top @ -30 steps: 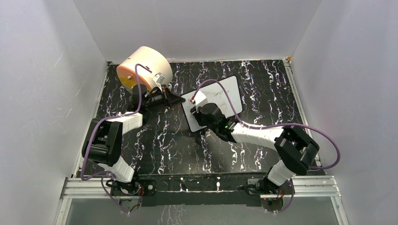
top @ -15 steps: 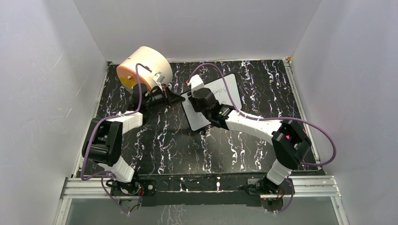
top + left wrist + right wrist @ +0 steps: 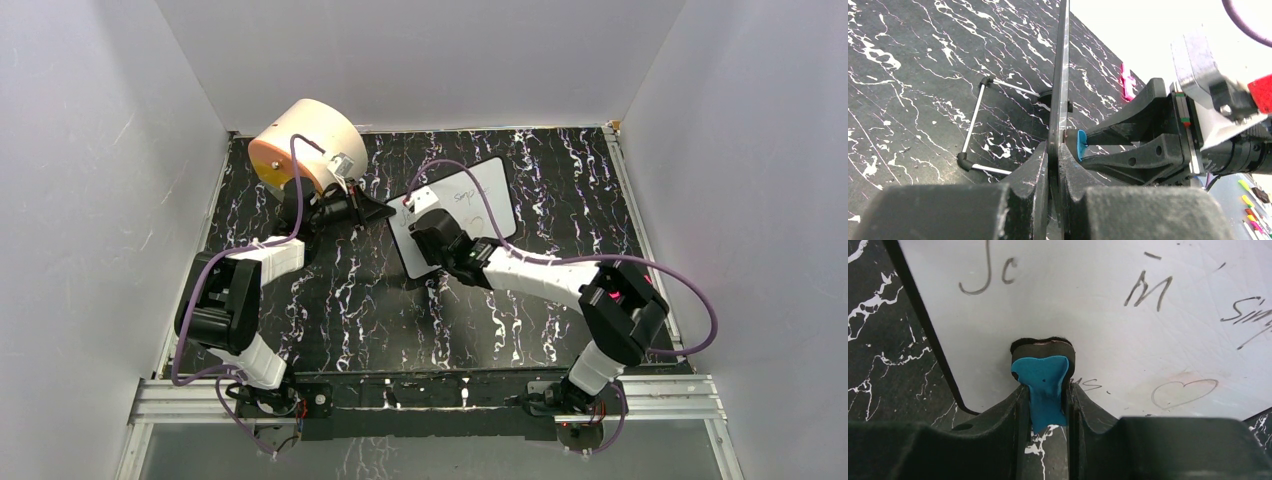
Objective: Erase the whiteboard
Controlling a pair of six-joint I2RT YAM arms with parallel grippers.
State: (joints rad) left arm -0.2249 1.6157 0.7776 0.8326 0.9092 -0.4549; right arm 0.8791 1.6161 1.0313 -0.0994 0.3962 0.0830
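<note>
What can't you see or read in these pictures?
- Top view: the writing on the whiteboard is too small to read, and the right arm covers its near-left part.
- Right wrist view: the word at the right edge is cut off by the frame, and the blue eraser hides the board behind it.
- Left wrist view: the board shows edge-on in the left pincer, so its face is hidden.

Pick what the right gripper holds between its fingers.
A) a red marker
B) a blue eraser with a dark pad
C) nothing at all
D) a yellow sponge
B: the right wrist view shows the right gripper shut on a blue eraser, with its dark pad toward the whiteboard.
</note>
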